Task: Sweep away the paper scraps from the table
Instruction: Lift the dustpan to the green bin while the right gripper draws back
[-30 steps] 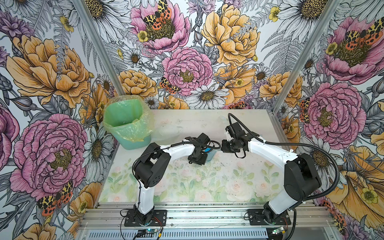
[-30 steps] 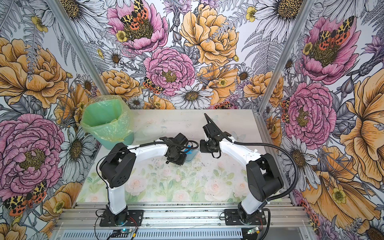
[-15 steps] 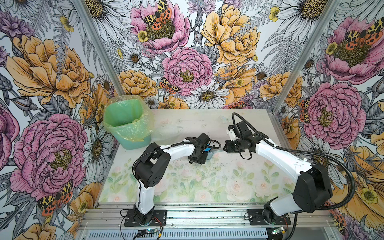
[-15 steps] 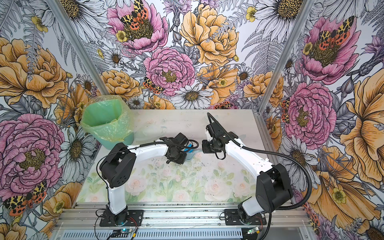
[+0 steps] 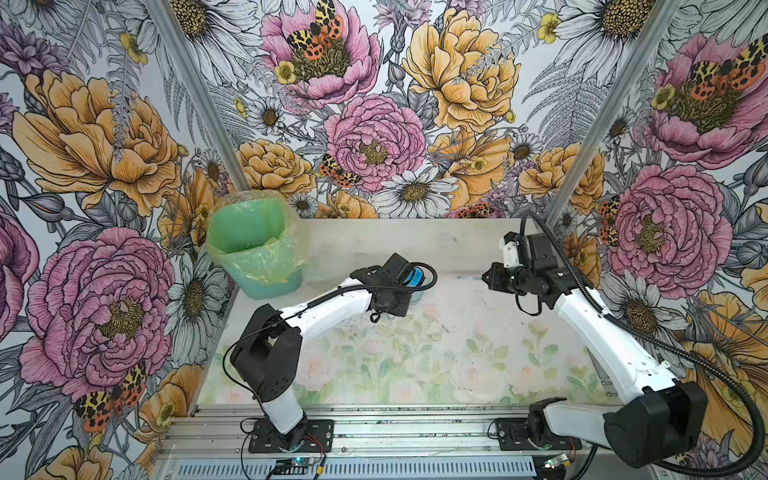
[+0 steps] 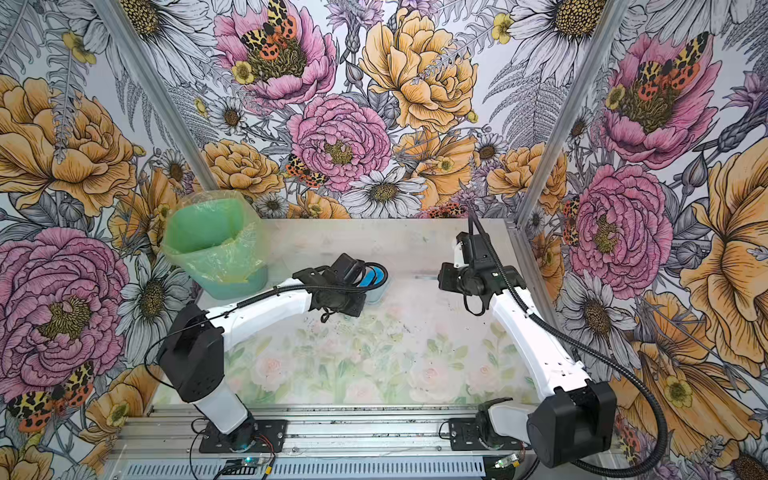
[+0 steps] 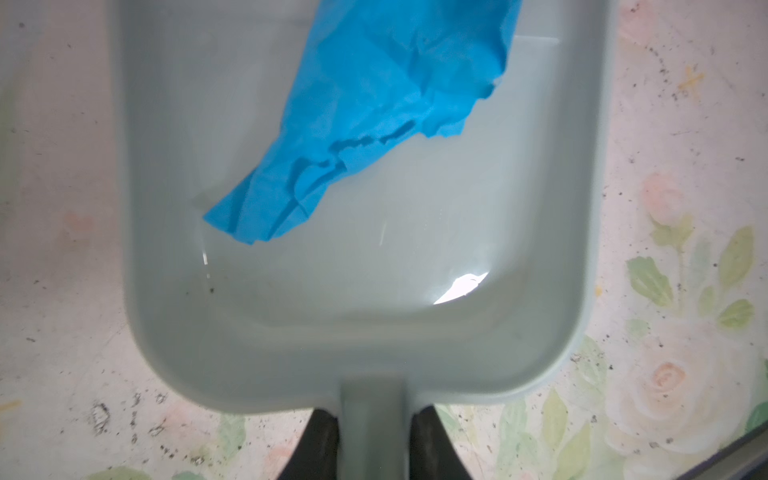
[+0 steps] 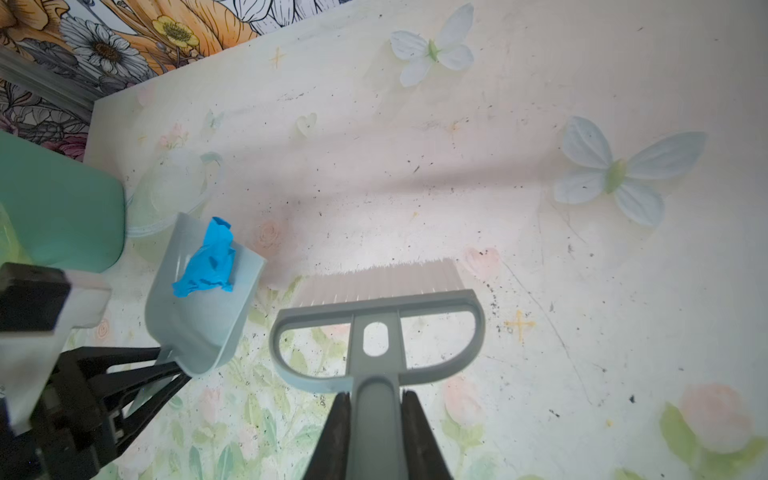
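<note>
One crumpled blue paper scrap (image 7: pixel 374 104) lies inside the grey-blue dustpan (image 7: pixel 374 311), near its open mouth. My left gripper (image 7: pixel 372 419) is shut on the dustpan's handle, and the pan is held above the table (image 5: pixel 457 365). In both top views the scrap (image 5: pixel 413 276) (image 6: pixel 368 277) peeks out past the left wrist. My right gripper (image 8: pixel 376 399) is shut on the handle of the grey hand brush (image 8: pixel 376 307). Its white bristles (image 8: pixel 380 278) point at the tabletop, to the right of the dustpan (image 8: pixel 199 328) and apart from it. I see no other scrap on the table.
A green bin (image 5: pixel 253 249) (image 6: pixel 216 245) lined with a clear bag stands at the back left corner, well to the left of the dustpan. Flowered walls close in the table at the back and both sides. A metal rail with both arm bases runs along the front.
My right arm has drawn the brush to the right, away from the dustpan's mouth. The left arm has lifted the dustpan.
</note>
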